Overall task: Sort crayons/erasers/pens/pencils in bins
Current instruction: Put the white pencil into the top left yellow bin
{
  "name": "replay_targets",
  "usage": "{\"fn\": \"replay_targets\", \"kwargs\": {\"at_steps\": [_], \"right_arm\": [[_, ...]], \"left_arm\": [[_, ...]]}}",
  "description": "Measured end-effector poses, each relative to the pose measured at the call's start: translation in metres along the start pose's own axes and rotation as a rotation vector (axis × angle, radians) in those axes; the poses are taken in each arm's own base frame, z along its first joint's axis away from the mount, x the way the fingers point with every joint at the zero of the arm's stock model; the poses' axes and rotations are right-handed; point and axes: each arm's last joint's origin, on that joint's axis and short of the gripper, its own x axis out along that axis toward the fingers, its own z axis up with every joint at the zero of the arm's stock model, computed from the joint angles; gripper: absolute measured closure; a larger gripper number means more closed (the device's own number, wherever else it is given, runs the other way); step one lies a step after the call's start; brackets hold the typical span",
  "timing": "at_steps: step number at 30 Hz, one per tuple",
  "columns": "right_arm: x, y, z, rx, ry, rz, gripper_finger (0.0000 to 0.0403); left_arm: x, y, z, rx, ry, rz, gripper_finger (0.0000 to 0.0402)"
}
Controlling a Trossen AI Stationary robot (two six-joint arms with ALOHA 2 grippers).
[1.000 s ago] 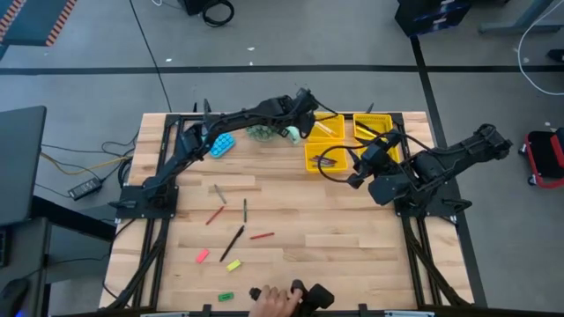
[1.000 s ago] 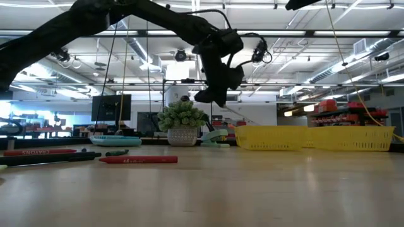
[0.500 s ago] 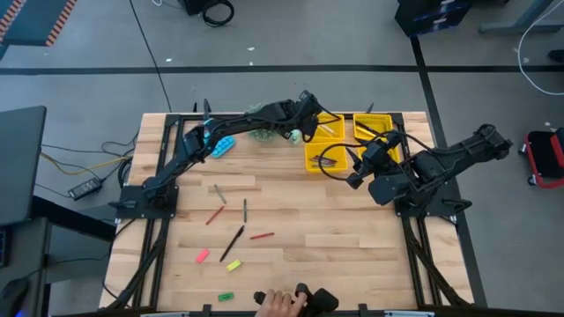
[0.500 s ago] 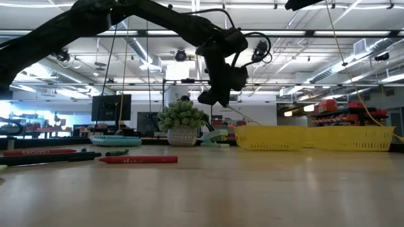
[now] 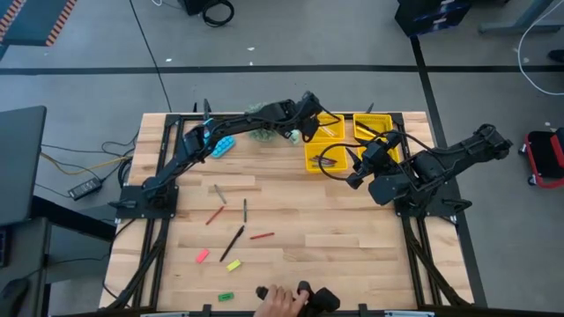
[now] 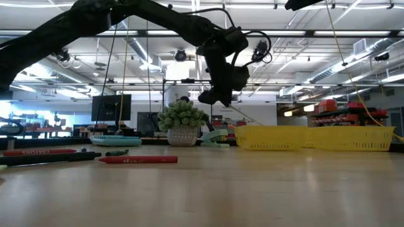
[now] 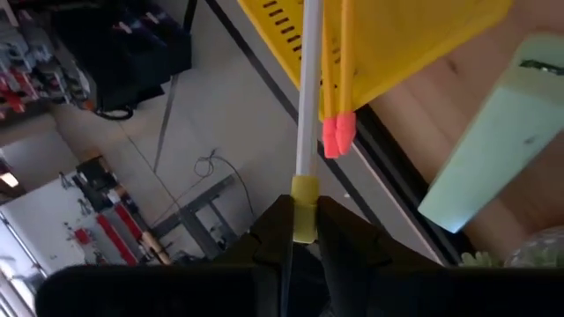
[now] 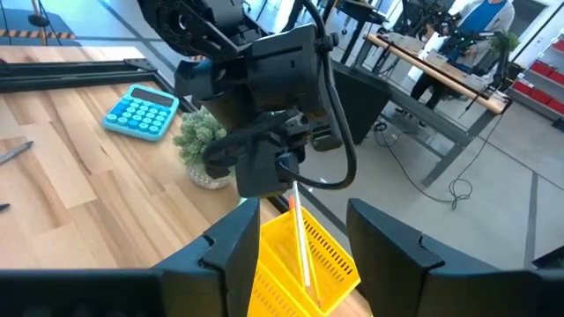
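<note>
My left gripper [image 5: 308, 117] hangs over the far left yellow bin [image 5: 328, 129] and is shut on a whitish pencil [image 7: 307, 97]. It also shows in the low view [image 6: 214, 96]. Two more pencils with pink rubber ends lie in that bin, their ends over the rim. My right gripper [image 5: 356, 169] is open and empty beside the near bins [image 5: 324, 159]. Red crayons [image 5: 214, 215], dark pens [image 5: 233, 241] and pink [image 5: 202, 256], yellow [image 5: 233, 264] and green [image 5: 226, 297] erasers lie flat on the table. My left gripper [image 7: 304, 227] pinches the pencil's yellow end [image 7: 304, 195] between its two fingers. The pencil runs straight out along the fingers. In the right wrist view it slants down from the gripper into the yellow bin [image 8: 328, 255], its held end lifted.
A blue calculator [image 5: 222, 143], a small potted plant [image 5: 261, 132] and a pale green object [image 5: 292, 135] stand at the back, left of the bins. A person's hand [image 5: 278, 302] with a dark object is at the table's near edge.
My left gripper has moved a little toward the table's right edge and the bins, still shut on the pencil. The person's hand at the near edge has shifted slightly.
</note>
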Motion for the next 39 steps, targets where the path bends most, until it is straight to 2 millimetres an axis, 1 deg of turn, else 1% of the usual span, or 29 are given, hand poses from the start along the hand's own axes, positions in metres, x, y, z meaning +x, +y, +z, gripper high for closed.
{"fn": "replay_targets", "kwargs": {"at_steps": [6, 10, 13, 15, 17, 25, 33, 39], "right_arm": [[0.0, 0.0, 0.0, 0.001, 0.0, 0.0, 0.0226], [0.0, 0.0, 0.0, 0.0, 0.0, 0.0, 0.0226], [0.0, 0.0, 0.0, -0.001, 0.001, 0.0, 0.0226], [0.0, 0.0, 0.0, -0.01, 0.0, 0.0, 0.0226], [0.0, 0.0, 0.0, -0.017, 0.001, 0.0, 0.0226], [0.0, 0.0, 0.0, -0.041, -0.001, -0.003, 0.0226], [0.0, 0.0, 0.0, -0.041, -0.007, -0.013, 0.0226], [0.0, 0.0, 0.0, -0.041, -0.007, -0.013, 0.0226]], "left_arm": [[0.006, 0.002, -0.008, -0.028, -0.049, -0.012, 0.0342], [0.017, 0.001, -0.012, -0.067, -0.057, -0.013, 0.0341], [0.026, -0.003, -0.01, -0.081, -0.103, -0.023, 0.034], [0.03, -0.006, -0.011, -0.074, -0.099, -0.045, 0.034], [0.034, -0.006, -0.008, -0.09, -0.106, -0.018, 0.034], [0.04, -0.008, -0.002, -0.164, -0.174, -0.023, 0.034], [0.043, -0.01, 0.0, -0.2, -0.177, -0.032, 0.0343], [0.043, -0.011, -0.003, -0.147, -0.094, -0.02, 0.034]]}}
